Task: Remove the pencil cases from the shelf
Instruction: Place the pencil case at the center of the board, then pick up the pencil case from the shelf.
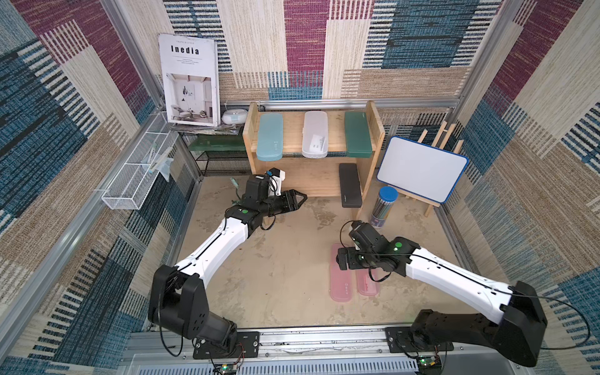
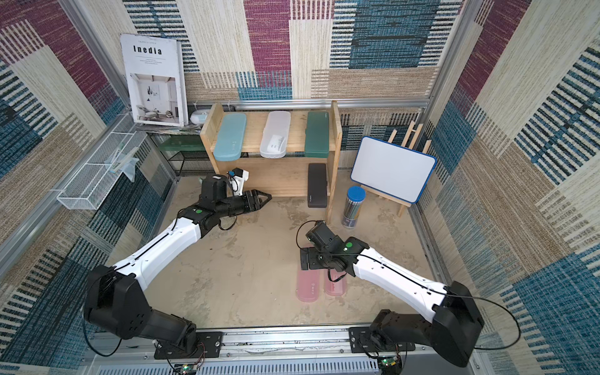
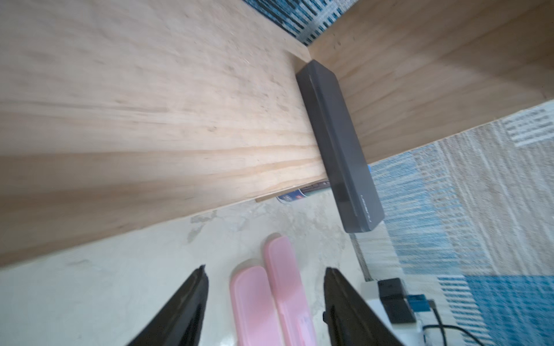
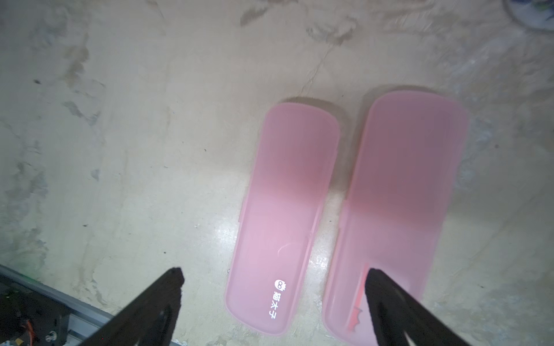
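Observation:
The wooden shelf (image 1: 308, 178) stands at the back. Its upper tier carries a light teal pencil case (image 1: 270, 136), a translucent white one (image 1: 315, 134) and a dark green one (image 1: 358, 134). A black case (image 1: 350, 185) lies at the right end of the lower tier and juts over its front edge. My left gripper (image 1: 303, 197) is open and empty in front of the lower tier, left of the black case (image 3: 338, 143). Two pink cases (image 4: 290, 194) (image 4: 404, 194) lie side by side on the floor. My right gripper (image 4: 274, 272) hangs open over them, holding nothing.
A whiteboard on an easel (image 1: 422, 168) and a blue-lidded tube of pencils (image 1: 384, 207) stand right of the shelf. A black mesh rack (image 1: 224, 159), a leaning magazine (image 1: 190, 81) and a white wire basket (image 1: 136, 175) are to its left.

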`<control>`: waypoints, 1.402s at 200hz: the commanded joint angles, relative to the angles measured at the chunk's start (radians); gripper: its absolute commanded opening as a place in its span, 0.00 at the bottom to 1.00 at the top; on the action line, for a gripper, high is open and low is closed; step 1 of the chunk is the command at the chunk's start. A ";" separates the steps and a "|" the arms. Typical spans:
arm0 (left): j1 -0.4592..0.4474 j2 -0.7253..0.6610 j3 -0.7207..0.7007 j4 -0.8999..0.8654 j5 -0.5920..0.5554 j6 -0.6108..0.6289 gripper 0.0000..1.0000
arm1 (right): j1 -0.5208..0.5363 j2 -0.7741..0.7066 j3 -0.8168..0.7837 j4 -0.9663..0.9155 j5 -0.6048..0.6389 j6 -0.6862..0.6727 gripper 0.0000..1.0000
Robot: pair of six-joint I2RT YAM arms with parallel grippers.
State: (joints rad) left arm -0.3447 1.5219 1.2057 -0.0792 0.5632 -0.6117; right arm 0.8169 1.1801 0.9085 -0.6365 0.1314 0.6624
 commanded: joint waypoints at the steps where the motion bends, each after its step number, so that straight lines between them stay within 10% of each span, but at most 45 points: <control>1: -0.001 0.056 0.040 0.139 0.221 -0.116 0.67 | 0.002 -0.091 0.009 0.049 0.118 0.018 0.99; 60: -0.069 0.219 0.242 0.006 0.327 -0.137 0.69 | -0.017 -0.074 0.175 0.040 0.304 -0.050 0.99; 280: -0.191 0.424 0.271 0.358 0.252 -0.448 0.75 | -0.186 -0.074 0.267 0.152 0.229 -0.136 0.99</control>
State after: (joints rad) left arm -0.5301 1.9472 1.4742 0.2256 0.8288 -1.0443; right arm 0.6342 1.1114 1.1767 -0.5037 0.3687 0.5407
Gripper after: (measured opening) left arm 0.750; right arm 0.993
